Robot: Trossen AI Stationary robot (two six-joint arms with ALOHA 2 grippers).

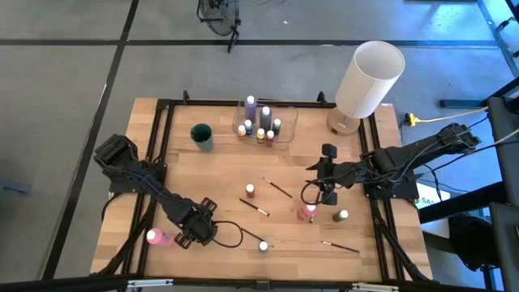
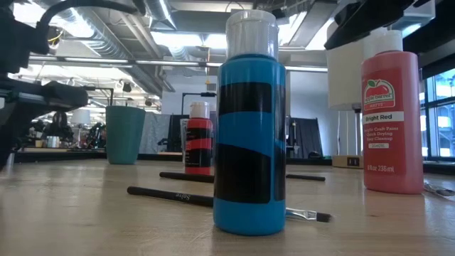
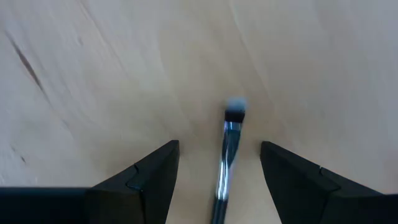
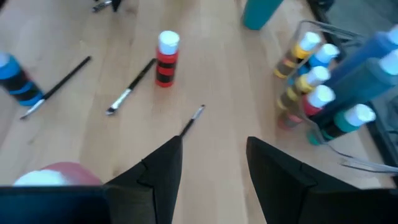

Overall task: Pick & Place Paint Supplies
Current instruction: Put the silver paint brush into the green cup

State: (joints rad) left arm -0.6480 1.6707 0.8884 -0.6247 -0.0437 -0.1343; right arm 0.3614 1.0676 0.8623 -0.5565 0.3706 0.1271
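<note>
Nearest you, your left gripper (image 1: 197, 227) hangs open astride a thin dark-handled paintbrush (image 3: 227, 149) on the wooden worktop (image 1: 219, 174), nothing gripped. Farther off, your right gripper (image 1: 326, 185) is open and empty above a pink paint bottle (image 1: 306, 212). Several bottles already stand in the clear plastic container (image 1: 285, 123) at the far edge, but loose bottles and brushes are still scattered, so much is left.

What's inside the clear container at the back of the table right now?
The clear container holds a cluster of upright paint bottles, among them a tall purple one and several smaller ones with pale caps. The crowded bottles cover only part of the container's floor, so anything lying flat on the open part can be seen.
</note>
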